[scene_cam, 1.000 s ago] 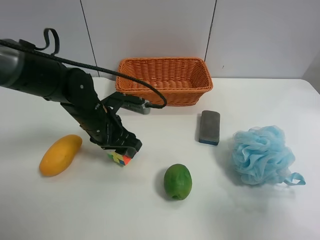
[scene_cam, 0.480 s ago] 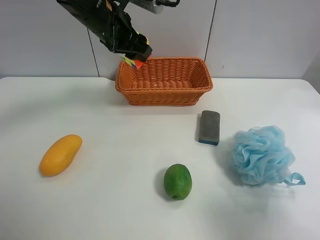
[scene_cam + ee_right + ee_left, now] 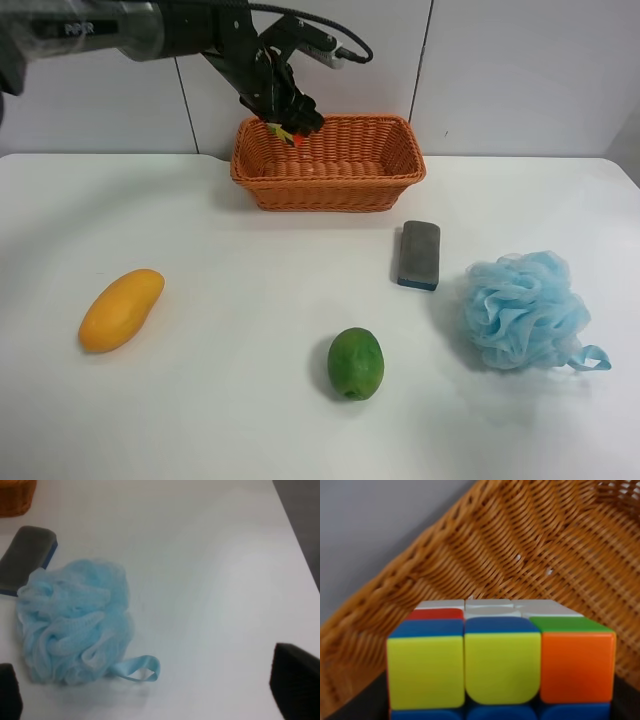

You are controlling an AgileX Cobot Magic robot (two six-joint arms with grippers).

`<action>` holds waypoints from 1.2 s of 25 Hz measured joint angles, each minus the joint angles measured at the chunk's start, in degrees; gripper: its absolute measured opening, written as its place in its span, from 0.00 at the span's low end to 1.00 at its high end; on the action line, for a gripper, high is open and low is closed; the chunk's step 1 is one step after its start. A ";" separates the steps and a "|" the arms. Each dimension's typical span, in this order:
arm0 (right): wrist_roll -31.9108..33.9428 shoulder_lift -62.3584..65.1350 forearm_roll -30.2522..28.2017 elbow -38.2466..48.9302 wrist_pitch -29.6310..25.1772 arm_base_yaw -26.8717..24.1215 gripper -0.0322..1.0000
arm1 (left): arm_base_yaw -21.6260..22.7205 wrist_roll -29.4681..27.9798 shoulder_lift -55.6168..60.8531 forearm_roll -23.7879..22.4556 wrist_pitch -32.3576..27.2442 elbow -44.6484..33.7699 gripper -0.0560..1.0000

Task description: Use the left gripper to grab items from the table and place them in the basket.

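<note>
The white table [image 3: 250, 420] is smooth and hard, so anything dropped on it would skid. The wicker basket [image 3: 340, 188] has flared, ribbed walls. The left gripper [image 3: 295, 120], clamped on the puzzle cube [image 3: 500, 660], hangs over a far corner close to the rim. Letting go there could clip the weave and tip the cube outside. The right gripper [image 3: 150, 685], jaws apart and empty, hovers by the frilly mesh pouf [image 3: 75, 620]. The cube is blocky, glossy and slick.

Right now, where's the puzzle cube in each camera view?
Exterior high: puzzle cube near top, left of centre, in the left tool over the basket rim.
Left wrist: puzzle cube fills the lower half, wicker behind.
Right wrist: not in it.
Shared landmark: the basket, just a corner in the right wrist view.
</note>
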State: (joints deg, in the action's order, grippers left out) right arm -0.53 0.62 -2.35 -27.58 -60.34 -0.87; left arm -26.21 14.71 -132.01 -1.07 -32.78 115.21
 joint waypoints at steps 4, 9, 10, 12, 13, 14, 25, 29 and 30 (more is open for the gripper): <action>0.00 0.00 0.00 0.00 0.00 0.00 0.99 | 0.00 0.04 -4.28 0.34 0.07 1.92 0.59; 0.00 0.00 0.00 0.00 0.00 0.00 0.99 | 0.01 0.04 -5.18 1.07 -0.53 1.98 0.59; 0.00 0.00 0.00 0.00 0.00 0.00 0.99 | 0.01 0.04 -5.13 1.07 -0.58 2.03 0.59; 0.00 0.00 0.00 0.00 0.00 0.00 0.99 | 0.01 0.04 -5.13 2.50 -1.32 2.21 0.59; 0.00 0.00 0.00 0.00 0.00 0.00 0.99 | 0.01 0.04 -5.13 2.89 -1.77 2.32 0.59; 0.00 0.00 0.00 0.00 0.00 0.00 0.99 | 0.01 0.04 -5.13 3.09 -1.88 2.38 0.59; 0.00 0.00 0.00 0.00 0.00 0.00 0.99 | 0.01 0.04 -4.32 3.16 -1.76 2.38 0.99; 0.00 0.00 0.00 0.00 0.00 0.00 0.99 | 0.01 0.04 -3.20 3.04 -3.87 2.38 0.99; 0.00 0.00 0.00 0.00 0.00 0.00 0.99 | 0.01 0.04 -2.59 3.04 -4.95 2.38 0.99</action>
State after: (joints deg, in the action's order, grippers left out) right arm -0.53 0.62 -2.35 -27.58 -60.34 -0.87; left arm -26.20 14.74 -134.60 1.97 -37.74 117.59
